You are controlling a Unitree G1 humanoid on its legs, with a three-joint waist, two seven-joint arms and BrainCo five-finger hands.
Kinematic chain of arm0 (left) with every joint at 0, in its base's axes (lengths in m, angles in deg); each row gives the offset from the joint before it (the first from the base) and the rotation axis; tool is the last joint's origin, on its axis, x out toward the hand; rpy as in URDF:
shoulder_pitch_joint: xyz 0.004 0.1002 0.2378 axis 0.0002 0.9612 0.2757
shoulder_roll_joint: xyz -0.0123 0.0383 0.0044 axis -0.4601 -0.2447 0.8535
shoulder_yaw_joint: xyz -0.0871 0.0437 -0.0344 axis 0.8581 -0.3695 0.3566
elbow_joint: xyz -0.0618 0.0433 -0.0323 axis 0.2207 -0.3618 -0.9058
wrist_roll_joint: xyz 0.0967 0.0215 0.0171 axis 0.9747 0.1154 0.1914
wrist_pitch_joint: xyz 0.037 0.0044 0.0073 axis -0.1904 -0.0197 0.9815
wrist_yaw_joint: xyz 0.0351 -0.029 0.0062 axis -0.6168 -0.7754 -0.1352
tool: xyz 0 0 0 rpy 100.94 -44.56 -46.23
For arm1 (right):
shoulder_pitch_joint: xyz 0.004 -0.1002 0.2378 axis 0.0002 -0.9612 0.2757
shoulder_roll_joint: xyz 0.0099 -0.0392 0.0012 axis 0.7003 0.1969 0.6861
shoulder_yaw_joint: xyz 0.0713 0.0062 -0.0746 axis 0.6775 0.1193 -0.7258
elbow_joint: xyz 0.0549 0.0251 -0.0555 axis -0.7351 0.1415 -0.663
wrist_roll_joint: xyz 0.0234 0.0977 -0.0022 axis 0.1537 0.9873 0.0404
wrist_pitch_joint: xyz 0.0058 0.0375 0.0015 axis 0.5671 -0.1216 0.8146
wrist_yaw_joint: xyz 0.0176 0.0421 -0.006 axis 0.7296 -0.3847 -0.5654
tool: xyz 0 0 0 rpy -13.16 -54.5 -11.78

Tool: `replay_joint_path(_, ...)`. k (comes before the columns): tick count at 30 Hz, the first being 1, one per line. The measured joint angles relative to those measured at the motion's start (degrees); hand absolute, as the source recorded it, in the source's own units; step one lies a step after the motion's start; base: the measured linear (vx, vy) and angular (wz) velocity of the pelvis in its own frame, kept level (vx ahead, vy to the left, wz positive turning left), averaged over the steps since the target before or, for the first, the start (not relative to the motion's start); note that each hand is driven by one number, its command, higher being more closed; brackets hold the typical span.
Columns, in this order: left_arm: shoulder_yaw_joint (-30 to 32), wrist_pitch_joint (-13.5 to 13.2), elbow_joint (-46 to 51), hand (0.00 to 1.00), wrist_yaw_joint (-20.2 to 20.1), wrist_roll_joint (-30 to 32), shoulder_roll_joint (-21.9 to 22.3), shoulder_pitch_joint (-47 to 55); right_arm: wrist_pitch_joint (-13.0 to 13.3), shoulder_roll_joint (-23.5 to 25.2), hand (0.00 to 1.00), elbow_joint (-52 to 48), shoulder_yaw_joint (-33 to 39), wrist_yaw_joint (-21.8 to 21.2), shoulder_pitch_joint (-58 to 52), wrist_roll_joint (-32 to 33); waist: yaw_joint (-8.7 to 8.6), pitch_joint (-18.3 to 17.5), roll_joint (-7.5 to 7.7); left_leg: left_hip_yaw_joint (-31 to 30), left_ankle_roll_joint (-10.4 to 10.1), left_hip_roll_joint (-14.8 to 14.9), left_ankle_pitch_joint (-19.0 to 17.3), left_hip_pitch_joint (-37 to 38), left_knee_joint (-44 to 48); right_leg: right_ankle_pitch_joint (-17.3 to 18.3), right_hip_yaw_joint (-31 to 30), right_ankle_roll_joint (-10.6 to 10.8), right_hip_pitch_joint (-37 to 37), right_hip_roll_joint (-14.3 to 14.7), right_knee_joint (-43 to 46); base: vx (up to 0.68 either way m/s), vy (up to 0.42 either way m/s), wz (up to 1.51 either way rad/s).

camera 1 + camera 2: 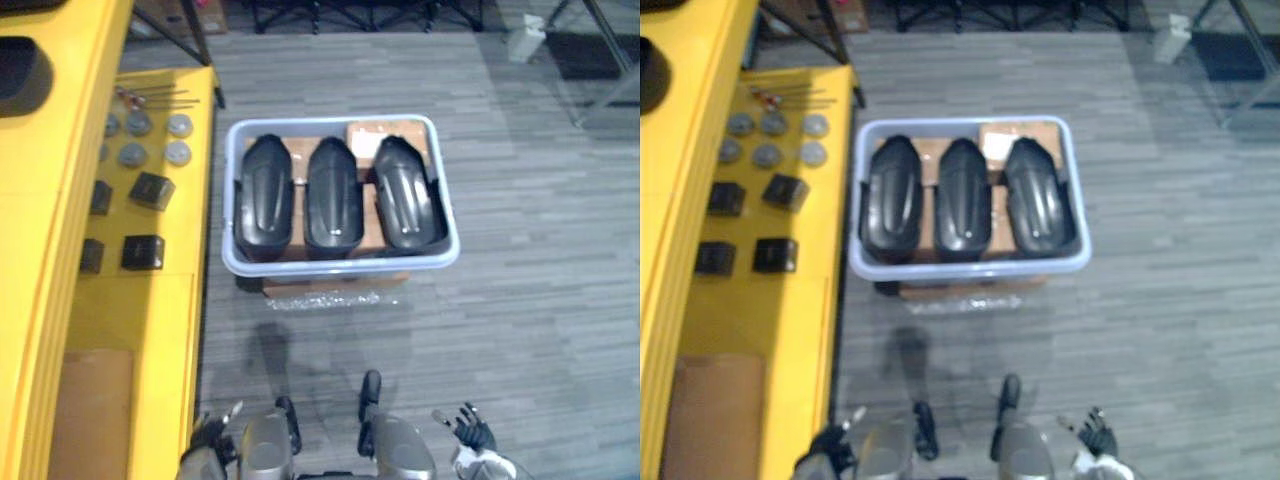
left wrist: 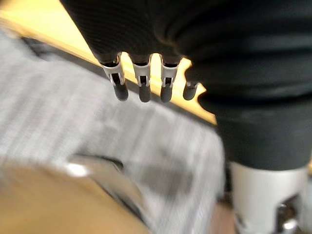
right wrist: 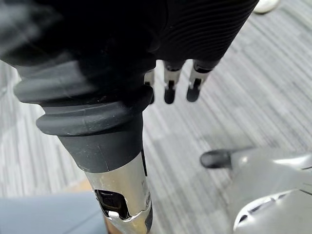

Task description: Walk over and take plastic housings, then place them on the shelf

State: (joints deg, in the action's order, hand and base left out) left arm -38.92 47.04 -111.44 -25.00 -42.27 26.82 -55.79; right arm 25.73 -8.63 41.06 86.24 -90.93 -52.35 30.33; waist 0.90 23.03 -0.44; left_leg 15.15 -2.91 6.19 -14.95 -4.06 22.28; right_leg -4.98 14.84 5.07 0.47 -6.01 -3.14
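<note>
Fingers [image 2: 141, 78] of left hand [image 1: 203, 440] and right hand [image 1: 472, 432] hang straight, empty.
Plastic housings [image 1: 333, 195] lie ahead, long axes pointing away, neither hand nearer.

Bin [image 1: 330, 268]: pale grey-blue plastic, rectangular, resting on a box in the middle of the floor.
Cardboard box [image 1: 330, 286]: brown, under the bin, its front edge showing below the rim.
Clear plastic wrap [image 1: 325, 299]: crumpled strip on the floor, touching the box's near side.
Grey discs [image 1: 178, 153]: six, in two rows of three, left of the bin.
Black blocks [image 1: 152, 189]: four, nearer than the discs.
Metal rods [image 1: 160, 97]: thin, beyond the discs.
Cardboard sheet [image 1: 90, 410]: flat, near left.
Floor [image 1: 540, 300]: grey striped carpet.
</note>
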Motion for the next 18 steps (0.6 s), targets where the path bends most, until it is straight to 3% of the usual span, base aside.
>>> replay_joint_path(3, -0.02, -1.89, -1.29, 0.0, 0.07, -0.07, 0.94, 1.15, 0.05, 0.11, 0.0, 0.04, 0.2, 0.16, -0.36, -0.2, 0.03, -0.57, -1.02, 0.04, 0.25, -0.12, 0.2, 0.02, -1.27, 0.04, 2.46, 0.0, 1.29, -0.24, -1.14, -0.07, -0.011, 0.46)
replay_joint_path(6, 0.35, -3.75, -0.69, 0.0, -1.19, 1.02, 1.86, 0.38, 2.07, 0.69, 0.0, -0.08, 0.05, 0.88, -0.47, -1.32, 0.63, -1.22, -1.36, 0.27, 1.38, -1.41, 0.26, 0.05, -5.08, 2.07, 3.58, 0.89, 0.08, -1.26, 0.77, -0.1, 0.029, 0.29)
replay_joint_path(8, -0.4, -4.1, 1.57, 0.0, -2.49, 8.51, 1.29, 0.44, 4.08, 0.81, 0.0, -2.39, -1.57, 0.96, -1.4, -1.08, 0.34, -1.64, -0.33, 0.93, 2.64, -3.31, -0.78, 0.53, -5.72, 10.26, 2.42, 1.92, -7.87, -6.44, 18.98, -0.03, 0.113, 0.16)
replay_joint_path(9, -1.03, -4.4, 1.81, 0.0, -2.84, 10.12, 0.62, 0.5, 4.53, 0.78, 0.0, -2.9, -2.19, 0.86, -1.88, -1.08, -0.09, -1.6, 0.24, 0.59, 2.99, -4.22, -1.02, 1.25, -5.85, 11.55, 1.89, 1.97, -9.49, -7.97, 24.58, 0.04, 0.107, 0.38)
replay_joint_path(10, -3.53, -4.72, 2.23, 0.0, -3.72, 13.25, -0.21, 0.55, 5.4, 0.72, 0.0, -4.08, -3.46, 0.81, -2.31, -0.54, -1.04, -1.44, 0.64, -0.42, 3.84, -4.95, -1.59, 3.1, -5.78, 11.11, -0.07, 1.56, -13.4, -10.55, 36.23, 0.08, 0.102, 0.48)
replay_joint_path(11, -7.04, -5.06, 4.3, 0.0, -4.03, 15.26, -1.63, 1.15, 7.26, 1.04, 0.0, -6.02, -5.31, 0.55, -2.61, 0.12, -1.97, -1.53, 0.63, -1.41, 4.14, -4.48, -1.65, 5.35, -5.84, 10.55, -1.45, -0.03, -16.35, -11.1, 43.87, 0.12, 0.098, 0.46)
replay_joint_path(13, -9.77, -5.9, 7.87, 0.0, -3.99, 16.09, -2.92, 1.32, 9.89, 1.61, 0.0, -9.21, -7.34, -0.26, -3.49, -0.1, -2.0, -2.36, 1.1, -1.78, 3.23, -3.06, -1.31, 7.06, -5.86, 13.19, -0.48, -0.74, -16.45, -9.79, 40.1, 0.18, 0.012, 0.32)
replay_joint_path(14, -9.9, -6.4, 10.28, 0.0, -3.89, 15.7, -3.06, 0.89, 11.56, 1.97, 0.0, -11.58, -8.17, -0.57, -3.39, -0.12, -1.96, -2.94, 1.84, -2.31, 2.72, -2.26, -1.31, 7.05, -5.83, 12.82, -0.6, -0.68, -16.28, -7.89, 32.73, 0.32, -0.118, 0.21)
replay_joint_path(15, -10.81, -6.63, 11.76, 0.0, -3.71, 15.17, -3.38, -0.05, 13.72, 2.05, 0.0, -14.32, -8.22, -1.36, -2.74, -0.34, -1.76, -3.52, 2.78, -2.43, 1.88, -1.43, -1.43, 6.9, -5.8, 10.27, -0.79, -0.13, -15.98, -5.68, 23.7, 0.3, -0.146, 0.16)
replay_joint_path(16, -11.53, -6.65, 12.36, 0.0, -3.59, 14.99, -3.78, -0.33, 15.38, 2.06, 0.0, -16.11, -8.2, -1.62, -2.77, -1.23, -1.77, -3.84, 3.31, -2.76, 1.23, -1.15, -1.61, 6.89, -5.78, 7.04, -1.17, 0.54, -14.93, -4.68, 18.56, 0.27, -0.151, 0.18)
replay_joint_path(17, -12.27, -6.77, 13.11, 0.0, -3.64, 14.83, -4.62, -0.44, 17.72, 2.17, 0.0, -19.64, -8.18, -2.77, -3.53, -1.52, -2.03, -4.46, 4.43, -3.81, 0.13, -1.55, -2.25, 6.99, -5.79, 0.0, -2.7, 0.68, -13.7, -3.66, 13.5, 0.19, -0.173, 0.35)
replay_joint_path(18, -12.97, -6.69, 12.54, 0.0, -3.52, 13.8, -3.85, -1.4, 19.59, 1.22, 0.0, -24.24, -8.08, -4.47, -4.07, -1.53, -2.09, -4.68, 4.02, -5.5, -0.92, -0.67, -2.95, 7.44, -5.68, -2.45, -3.48, -0.19, -12.5, -2.69, 13.5, 0.18, -0.171, 0.36)
